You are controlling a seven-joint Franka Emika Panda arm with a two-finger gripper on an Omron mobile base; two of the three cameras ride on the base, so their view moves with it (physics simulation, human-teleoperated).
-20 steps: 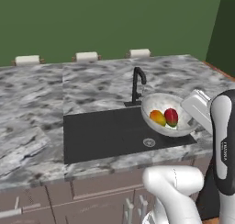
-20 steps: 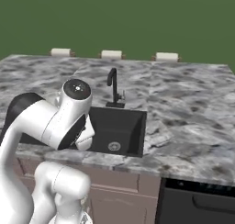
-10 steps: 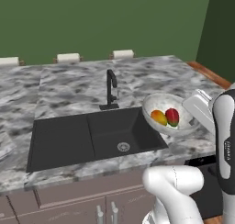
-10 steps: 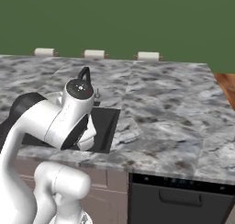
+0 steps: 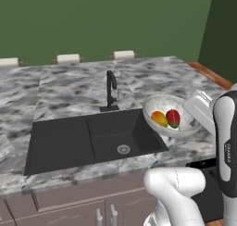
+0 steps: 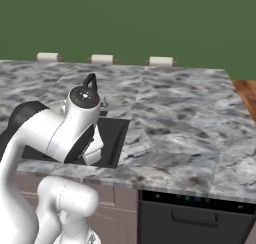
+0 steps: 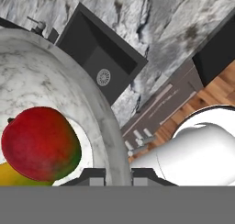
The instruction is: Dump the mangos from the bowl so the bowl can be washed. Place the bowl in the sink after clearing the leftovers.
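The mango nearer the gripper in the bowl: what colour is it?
Dark red with a green tinge, the mango shows best in the hand view, inside the bowl.

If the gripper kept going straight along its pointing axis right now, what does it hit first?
Apart from the bowl rim already clamped in the gripper, probably the sink edge or the counter beside it, below the bowl. The exact landing spot is uncertain, since depth is unclear.

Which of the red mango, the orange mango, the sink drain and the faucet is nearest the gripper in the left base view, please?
1. Red mango, in the bowl's right side, nearest the gripper.
2. Orange mango, just left.
3. Sink drain, in the basin.
4. Faucet, behind the sink.
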